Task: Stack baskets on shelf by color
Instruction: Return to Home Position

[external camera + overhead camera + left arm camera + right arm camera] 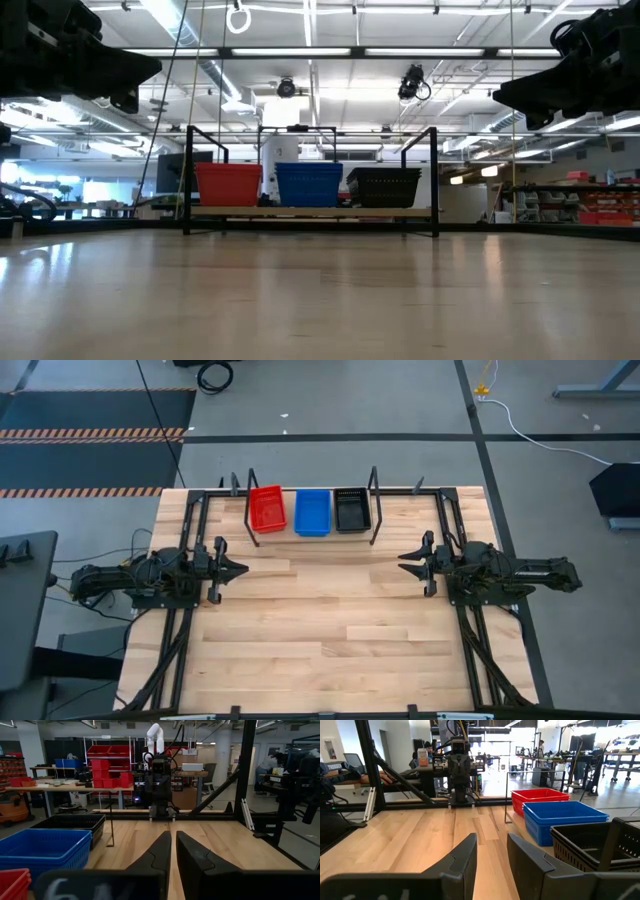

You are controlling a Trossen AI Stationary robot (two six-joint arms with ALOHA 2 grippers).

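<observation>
The shelf [310,211] stands at the table's far edge, mid-width, with black wire uprights [375,510] at both ends. A red basket [265,508], a blue basket [312,512] and a black basket [352,510] sit side by side on its board, red toward the left. Whether each is one basket or a stack, I cannot tell. My left gripper [240,570] hangs level above the table's left part, its fingers [162,845] a narrow slit apart, holding nothing. My right gripper [405,565] faces it from the right part, open [492,837] and empty. Both are well short of the shelf.
Black metal arm frames [180,650] [480,650] run along the table's left and right sides. Bare wooden tabletop [330,620] lies between the two grippers and toward the near edge. People sit at desks in the room beyond the table [332,770].
</observation>
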